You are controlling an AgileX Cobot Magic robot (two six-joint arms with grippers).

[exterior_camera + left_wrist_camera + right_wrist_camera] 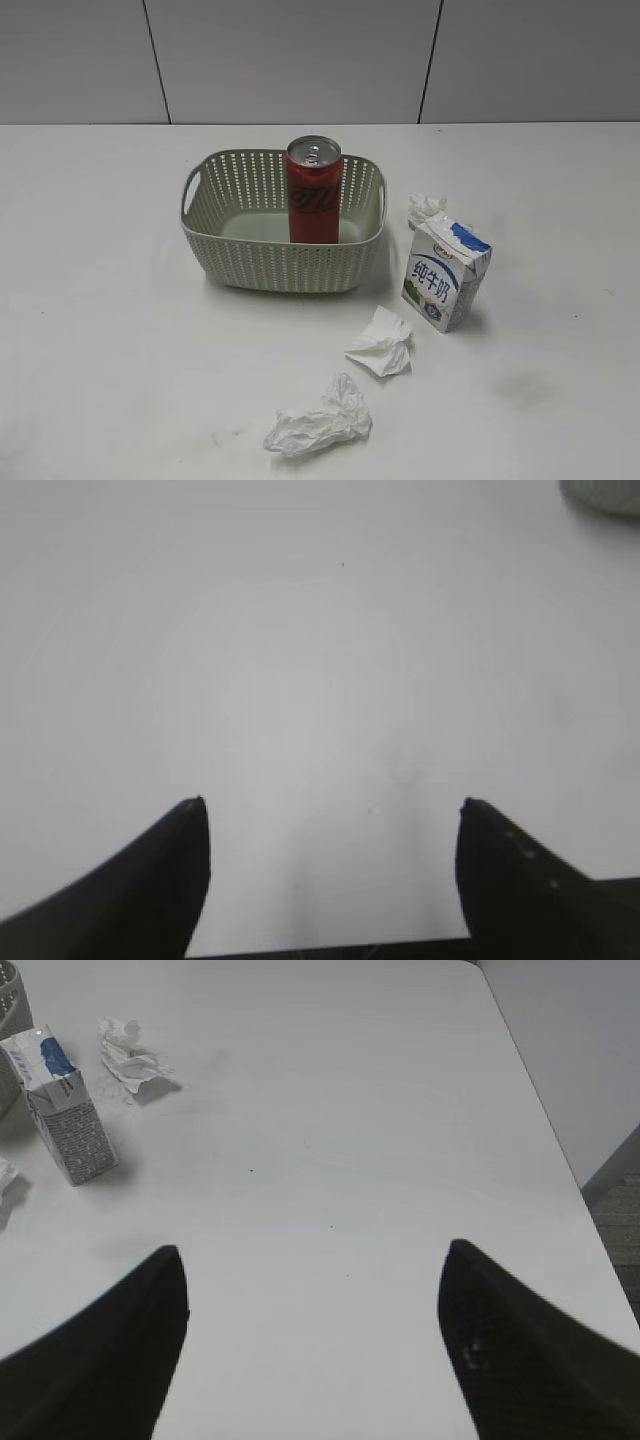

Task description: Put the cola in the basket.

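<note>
The cola, a tall slim red can with a silver top, stands upright inside the pale sage-green perforated basket at the middle of the table. A corner of the basket shows in the left wrist view and in the right wrist view. Neither gripper shows in the exterior view. My left gripper is open and empty over bare table. My right gripper is open and empty over bare table, far right of the basket.
A white-and-blue milk carton stands right of the basket, also in the right wrist view. Crumpled tissues lie behind the carton, in front of the basket and near the front edge. The table's right edge is near my right gripper.
</note>
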